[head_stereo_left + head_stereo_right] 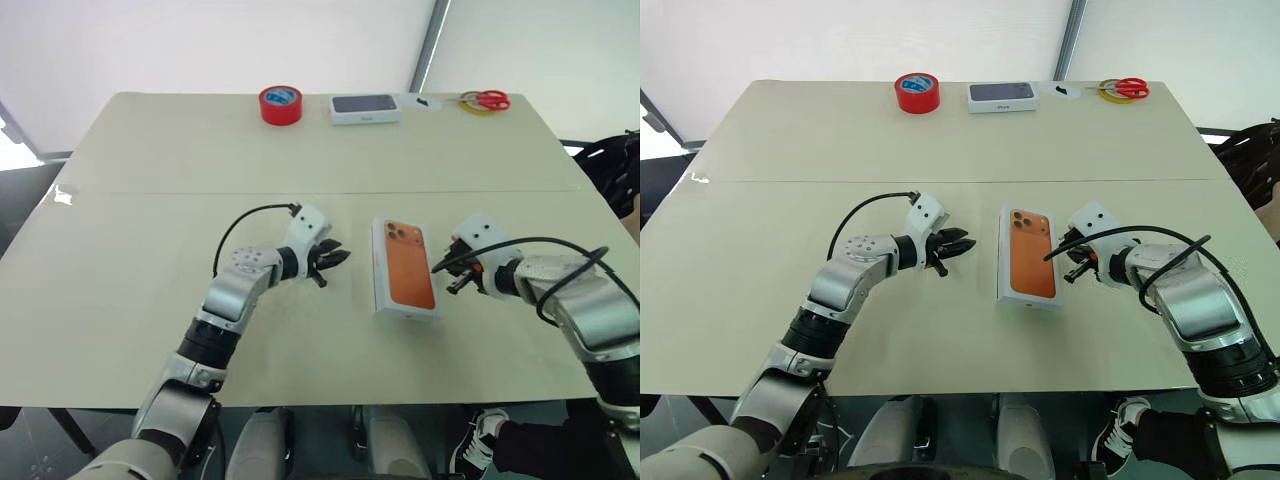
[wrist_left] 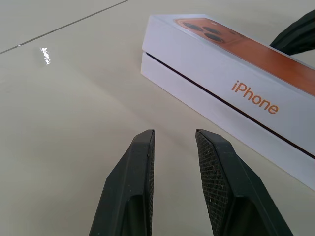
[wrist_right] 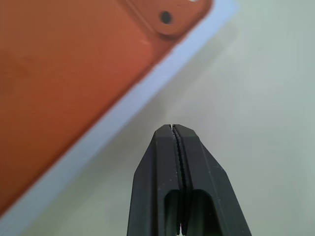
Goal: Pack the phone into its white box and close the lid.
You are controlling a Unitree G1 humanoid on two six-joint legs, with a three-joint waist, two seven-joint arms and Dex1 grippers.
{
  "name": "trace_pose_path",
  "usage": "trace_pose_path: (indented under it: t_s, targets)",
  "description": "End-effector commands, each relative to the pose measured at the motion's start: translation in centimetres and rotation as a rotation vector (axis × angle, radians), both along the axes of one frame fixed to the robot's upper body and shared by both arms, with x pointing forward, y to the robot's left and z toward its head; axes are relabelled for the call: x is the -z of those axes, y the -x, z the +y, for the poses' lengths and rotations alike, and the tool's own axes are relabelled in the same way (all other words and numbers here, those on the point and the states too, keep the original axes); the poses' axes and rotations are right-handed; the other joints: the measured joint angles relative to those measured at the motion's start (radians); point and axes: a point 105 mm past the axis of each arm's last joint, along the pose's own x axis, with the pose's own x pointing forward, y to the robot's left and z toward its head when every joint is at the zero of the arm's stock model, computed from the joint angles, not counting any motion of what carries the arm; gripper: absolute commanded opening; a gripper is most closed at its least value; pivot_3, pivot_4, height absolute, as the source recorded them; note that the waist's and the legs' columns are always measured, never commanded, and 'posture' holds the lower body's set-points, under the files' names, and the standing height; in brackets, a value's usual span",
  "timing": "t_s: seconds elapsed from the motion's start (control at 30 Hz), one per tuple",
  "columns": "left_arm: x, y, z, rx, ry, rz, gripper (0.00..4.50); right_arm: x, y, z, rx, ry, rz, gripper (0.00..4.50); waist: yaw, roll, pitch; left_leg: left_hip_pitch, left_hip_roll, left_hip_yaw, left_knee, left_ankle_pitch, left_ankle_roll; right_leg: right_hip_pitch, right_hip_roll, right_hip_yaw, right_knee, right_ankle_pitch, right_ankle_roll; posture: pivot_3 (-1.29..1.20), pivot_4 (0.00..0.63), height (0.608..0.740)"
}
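The lid (image 1: 405, 262), printed with an orange phone picture, sits on the white box (image 2: 197, 101) at the table's middle, with a thin dark seam between them. The phone itself is hidden. My left gripper (image 1: 335, 262) hovers a short way to the left of the box and points at its side, its fingers (image 2: 142, 167) open with nothing between them. My right gripper (image 1: 442, 272) is shut and empty, close to the box's right edge; in the right wrist view its tip (image 3: 173, 127) hangs just off the lid's white border.
Along the table's far edge stand a red tape roll (image 1: 281, 104), a white box with a dark picture on top (image 1: 366, 108) and red-handled scissors (image 1: 485, 100). A seam crosses the tabletop (image 1: 150, 190) behind the grippers.
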Motion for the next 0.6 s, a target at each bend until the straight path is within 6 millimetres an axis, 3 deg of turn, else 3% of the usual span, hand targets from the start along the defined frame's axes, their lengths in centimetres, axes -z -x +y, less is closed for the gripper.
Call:
trace_pose_path:
  t_s: [0.03, 0.33, 0.47, 0.6]
  targets:
    - [-1.3, 0.2, -0.7, 0.026, 0.016, -0.051, 1.38, -2.2, -0.2, 1.4, -0.059, -0.033, -0.069, 0.03, 0.000, 0.000, 0.000, 0.000, 0.000, 0.000, 0.000, 0.000, 0.000, 0.000, 0.000, 0.000, 0.000, 0.000, 0.000, 0.00, 0.150, 0.736]
    - [-1.1, 0.2, -0.6, 0.020, 0.011, -0.050, 1.38, -3.0, 0.4, 2.4, -0.107, -0.053, -0.079, 0.03, -0.001, 0.000, 0.000, 0.000, 0.000, 0.000, 0.000, 0.000, 0.000, 0.000, 0.000, 0.000, 0.000, 0.000, 0.000, 0.00, 0.150, 0.736]
    - [-1.5, -0.2, -0.6, 0.006, 0.021, -0.061, 1.38, -3.1, 0.1, 1.4, -0.069, -0.013, -0.094, 0.03, 0.000, 0.000, 0.000, 0.000, 0.000, 0.000, 0.000, 0.000, 0.000, 0.000, 0.000, 0.000, 0.000, 0.000, 0.000, 0.00, 0.150, 0.736]
    - [-3.1, -1.2, -1.3, -0.036, 0.084, -0.077, 1.38, -4.9, 0.2, 0.1, -0.068, -0.003, -0.143, 0.03, 0.004, 0.000, 0.000, 0.000, 0.000, 0.000, 0.000, 0.000, 0.000, 0.000, 0.000, 0.000, 0.000, 0.000, 0.000, 0.00, 0.150, 0.736]
